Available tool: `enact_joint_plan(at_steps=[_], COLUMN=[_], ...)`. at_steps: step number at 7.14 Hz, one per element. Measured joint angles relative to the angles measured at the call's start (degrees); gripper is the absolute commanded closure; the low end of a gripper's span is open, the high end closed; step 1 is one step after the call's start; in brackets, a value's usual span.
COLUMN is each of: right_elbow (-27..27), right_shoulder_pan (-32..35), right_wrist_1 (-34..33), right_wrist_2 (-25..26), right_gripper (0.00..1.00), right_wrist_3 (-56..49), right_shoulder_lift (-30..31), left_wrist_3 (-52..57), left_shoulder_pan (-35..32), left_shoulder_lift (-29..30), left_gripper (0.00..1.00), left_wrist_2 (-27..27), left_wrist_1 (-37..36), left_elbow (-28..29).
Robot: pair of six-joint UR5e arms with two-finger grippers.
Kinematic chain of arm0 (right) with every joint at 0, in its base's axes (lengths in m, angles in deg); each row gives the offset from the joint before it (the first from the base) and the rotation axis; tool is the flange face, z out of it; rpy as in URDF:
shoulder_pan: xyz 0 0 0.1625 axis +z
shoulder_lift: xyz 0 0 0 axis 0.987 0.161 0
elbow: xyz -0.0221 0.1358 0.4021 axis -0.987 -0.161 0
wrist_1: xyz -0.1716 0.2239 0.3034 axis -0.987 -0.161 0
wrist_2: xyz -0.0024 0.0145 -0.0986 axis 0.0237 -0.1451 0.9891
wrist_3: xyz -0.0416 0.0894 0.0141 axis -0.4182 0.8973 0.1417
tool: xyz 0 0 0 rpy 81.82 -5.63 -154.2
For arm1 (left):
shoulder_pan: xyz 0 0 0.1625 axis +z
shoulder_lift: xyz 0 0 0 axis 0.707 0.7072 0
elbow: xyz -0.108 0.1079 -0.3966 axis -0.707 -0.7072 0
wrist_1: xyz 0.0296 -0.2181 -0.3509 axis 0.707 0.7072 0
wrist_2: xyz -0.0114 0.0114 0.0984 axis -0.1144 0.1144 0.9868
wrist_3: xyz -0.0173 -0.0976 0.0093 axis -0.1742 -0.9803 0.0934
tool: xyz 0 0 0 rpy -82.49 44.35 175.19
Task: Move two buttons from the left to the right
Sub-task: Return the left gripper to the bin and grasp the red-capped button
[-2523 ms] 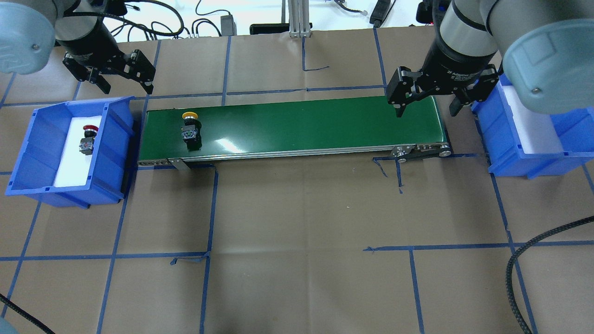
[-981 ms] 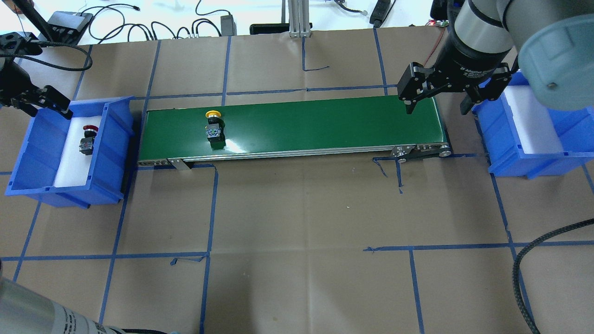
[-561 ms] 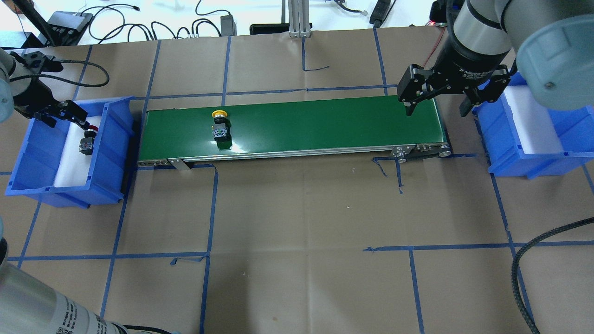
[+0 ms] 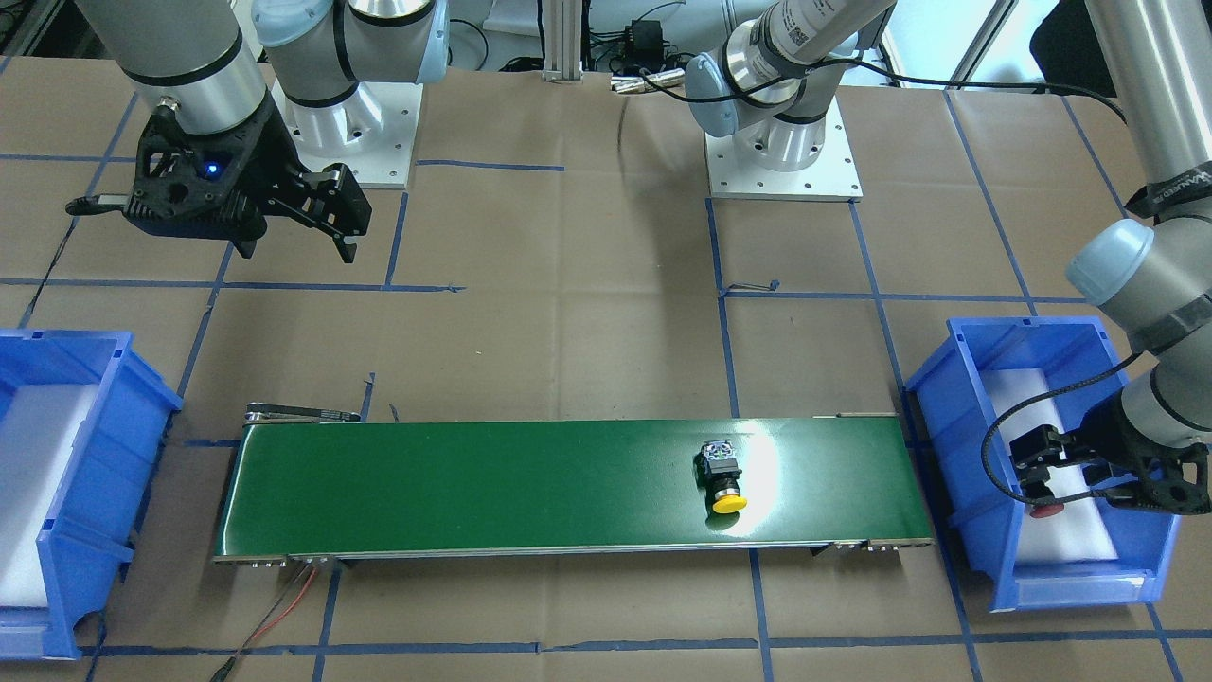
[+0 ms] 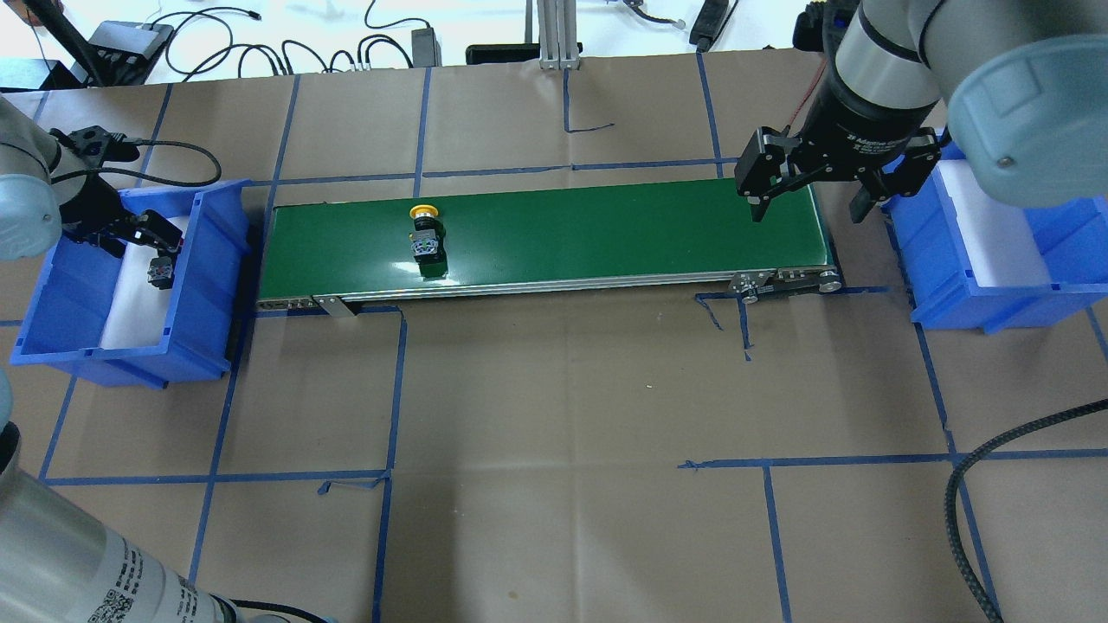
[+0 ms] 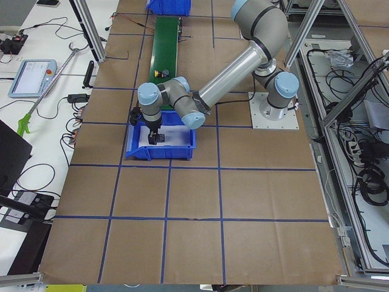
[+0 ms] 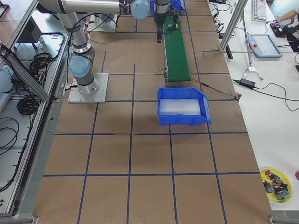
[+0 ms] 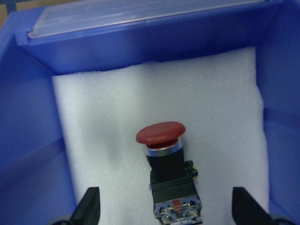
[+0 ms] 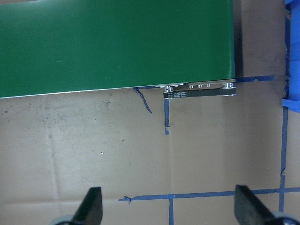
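The yellow-capped button (image 5: 425, 238) lies on its side on the green conveyor belt (image 5: 606, 229), left of the middle; it also shows in the front view (image 4: 721, 476). The red-capped button (image 8: 161, 136) lies on white foam in the left blue bin (image 5: 203, 285), its cap visible in the front view (image 4: 1045, 511). My left gripper (image 5: 143, 247) is open, low inside that bin. In the left wrist view its fingers (image 8: 89, 208) stand on either side of the red button's black body, not touching it. My right gripper (image 5: 807, 208) is open and empty above the belt's right end.
The right blue bin (image 5: 995, 294) with a white foam liner stands just past the belt's right end, with nothing on the foam. A black cable (image 5: 978, 467) curls at the near right. Blue tape lines cross the brown table cover.
The yellow button has travelled to the right along the belt. My left gripper has swung left and come down into the left bin around the red button. My right gripper has barely moved.
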Motion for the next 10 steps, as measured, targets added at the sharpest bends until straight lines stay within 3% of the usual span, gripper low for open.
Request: enact_joint_plan(at_steps=[2,3,4,6,7,10], right_elbow=[-0.11,-0.08,0.00,0.13,0.09,-0.29], right_shoulder_pan=[0.20,0.23,0.24,0.31,0.32,0.34], right_wrist_1=[0.16,0.24,0.26,0.22,0.21,0.21], right_wrist_2=[-0.17,-0.20,-0.24,-0.43,-0.54,-0.66], right_gripper=[0.00,0.00,0.00,0.00,0.00,0.00], right_wrist_3=[0.03,0.05,0.19,0.73,0.85,0.91], right_shoulder_lift=[-0.66,-0.77,-0.83,-0.87,-0.87,-0.88], left_wrist_3=[-0.67,-0.97,-1.13,-1.95,-2.44,-2.73], left_shoulder_pan=[-0.07,-0.11,-0.16,-0.28,-0.35,-0.30], left_shoulder_lift=[0.97,1.48,1.70,1.18,0.79,-0.69], left_gripper=[0.01,0.22,0.53,0.91,1.00,1.00], left_wrist_2=[-0.06,-0.08,-0.07,0.08,0.09,0.05], left_wrist_1=[-0.86,-2.34,-3.58,-3.99,-3.76,-2.34], left_elbow=[-0.60,-1.30,-1.58,-0.88,-0.68,0.17])
